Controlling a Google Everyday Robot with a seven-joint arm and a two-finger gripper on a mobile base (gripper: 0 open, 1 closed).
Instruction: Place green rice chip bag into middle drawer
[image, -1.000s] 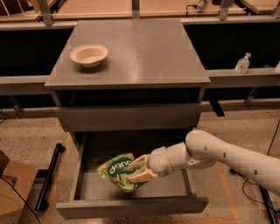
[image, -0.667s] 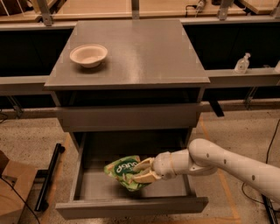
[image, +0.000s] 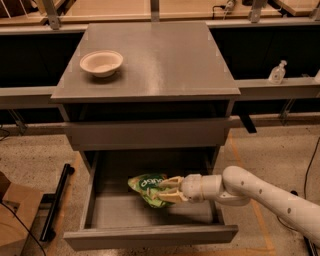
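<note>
The green rice chip bag (image: 145, 185), bright green with white lettering, hangs inside the pulled-out middle drawer (image: 150, 235), just above its grey floor near the middle. My gripper (image: 162, 190) reaches in from the right on a white arm and is opening at the bag's right end, with pale fingers (image: 170, 197) above and below it. The drawer's front panel hides the lower edge of its floor.
A cream round bowl (image: 101, 62) sits on the cabinet top (image: 165, 65) at the left. A shut drawer front (image: 147, 134) is above the open one. A cardboard box (image: 15, 215) and a black bar (image: 55, 200) lie on the floor at left. A small bottle (image: 278, 72) stands on the right ledge.
The arm has dropped lower and the gripper with the bag has shifted slightly right and down inside the drawer.
</note>
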